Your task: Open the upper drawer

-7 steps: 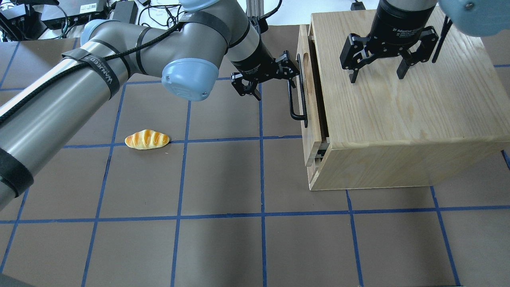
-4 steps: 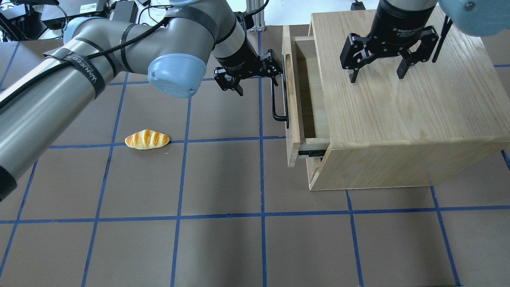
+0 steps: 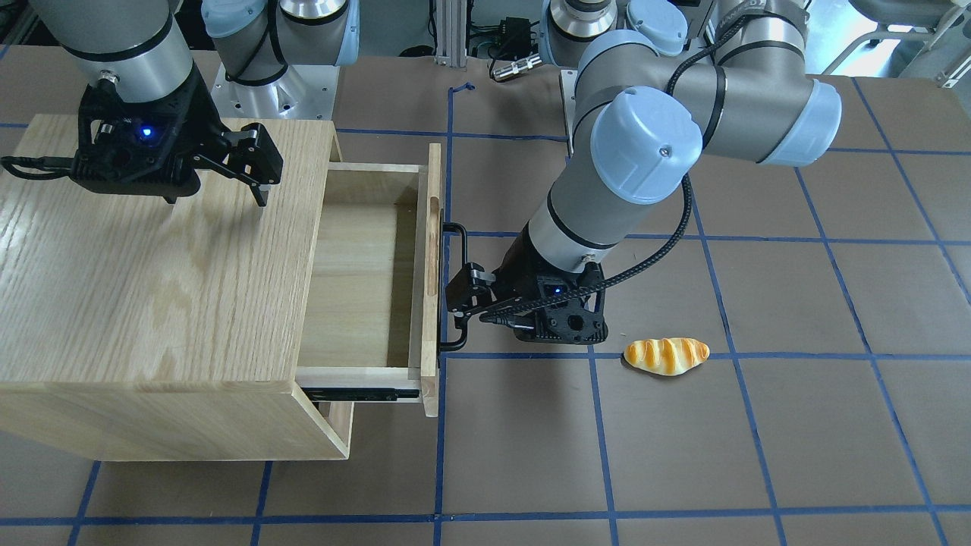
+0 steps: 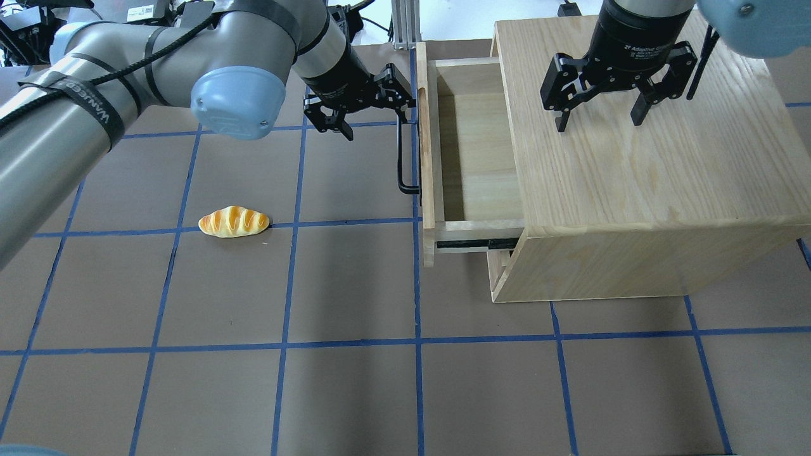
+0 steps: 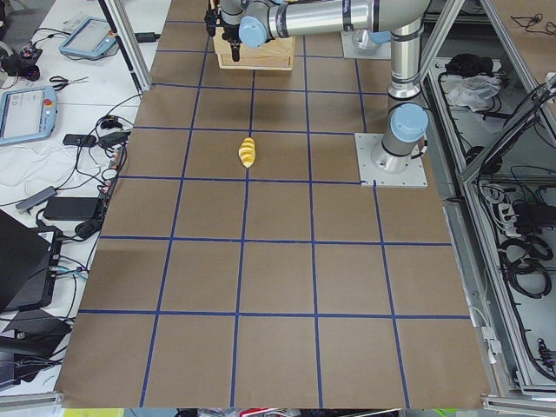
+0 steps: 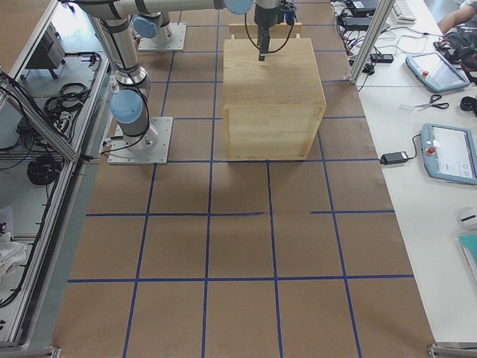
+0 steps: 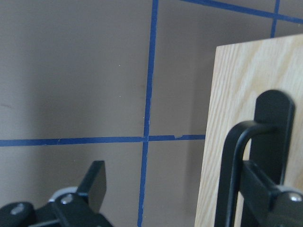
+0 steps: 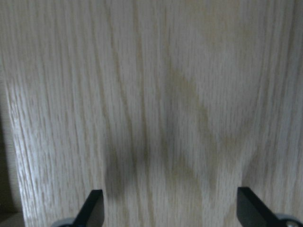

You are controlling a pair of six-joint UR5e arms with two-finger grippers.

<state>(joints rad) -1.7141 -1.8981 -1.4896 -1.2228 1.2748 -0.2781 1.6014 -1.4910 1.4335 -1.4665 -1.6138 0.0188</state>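
Across the brown counter (image 4: 348,285), the drawer (image 4: 428,158) stands well out, pull likely near done: left claw (image 4: 375,115) spread, one finger (image 7: 265,184) behind the handle (image 4: 400,158), right claw (image 4: 600,123) spread over the cabinet (image 4: 633,190); next, unhook.

We see a brown table (image 4: 355,392) gridded with blue tape (image 4: 285,345). A bread roll (image 4: 234,222) lies well left of the left gripper (image 4: 377,117), nearer the robot. The oak cabinet (image 4: 633,209) stands beneath the right gripper (image 4: 600,123).

Access from above into upper drawer (image 4: 475,152); cabinet (image 4: 633,177) covers rear
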